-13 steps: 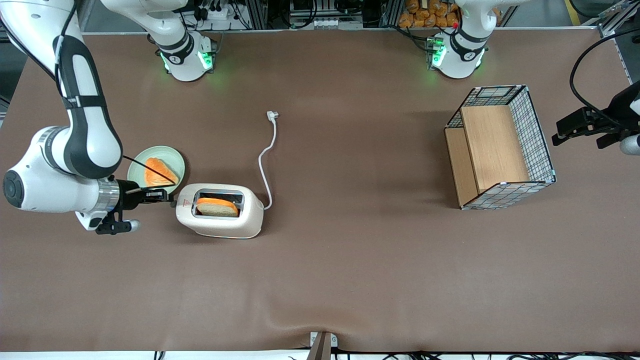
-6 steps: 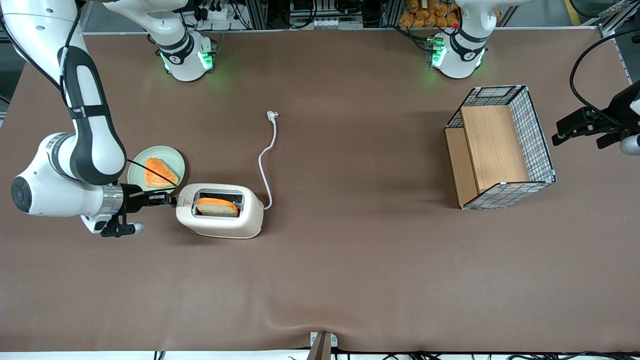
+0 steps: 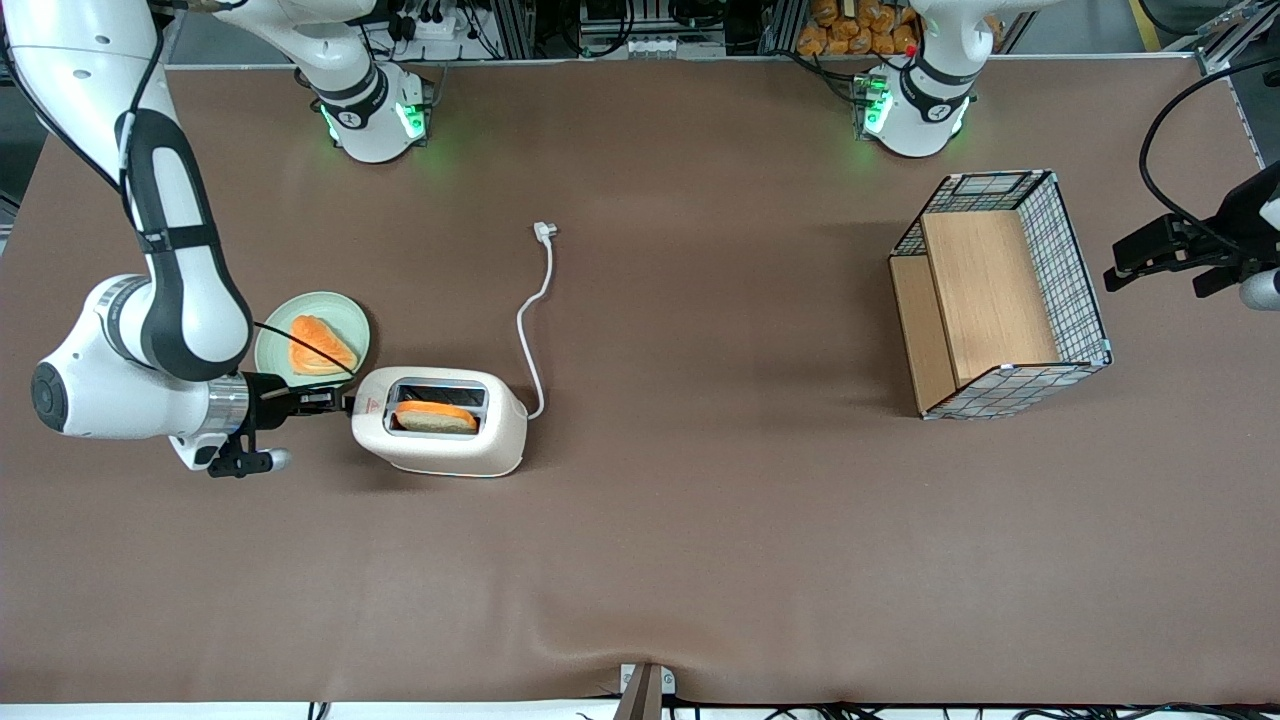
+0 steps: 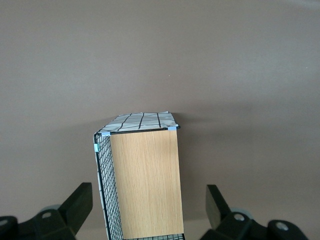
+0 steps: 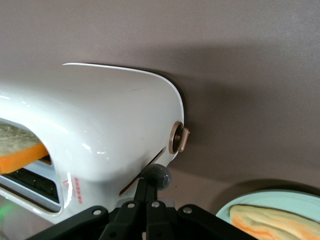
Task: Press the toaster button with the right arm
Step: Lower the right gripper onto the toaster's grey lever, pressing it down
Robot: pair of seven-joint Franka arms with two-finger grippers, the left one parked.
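The cream-white toaster (image 3: 440,442) lies on the brown table with an orange-crusted bread slice (image 3: 436,415) in its silver-rimmed slot. The right arm (image 3: 180,290) reaches steeply down from the working arm's end. My gripper (image 3: 338,402) is shut, its fingertips against the toaster's narrow end by the red mark. In the right wrist view the shut gripper (image 5: 150,187) touches the round grey toaster button (image 5: 158,176) at the end of a slanted slot in the toaster (image 5: 100,120). A brown round dial (image 5: 178,138) sits beside it.
A pale green plate (image 3: 275,340) with an orange slice (image 3: 320,345) sits just past the gripper, farther from the front camera. The white cord (image 3: 528,330) runs to a plug (image 3: 543,231). A wire-and-wood basket (image 3: 1085,290) lies toward the parked arm's end, also in the left wrist view (image 4: 145,180).
The right arm has shifted a little toward the toaster and lower. The bread slice sits slightly deeper in the slot than before.
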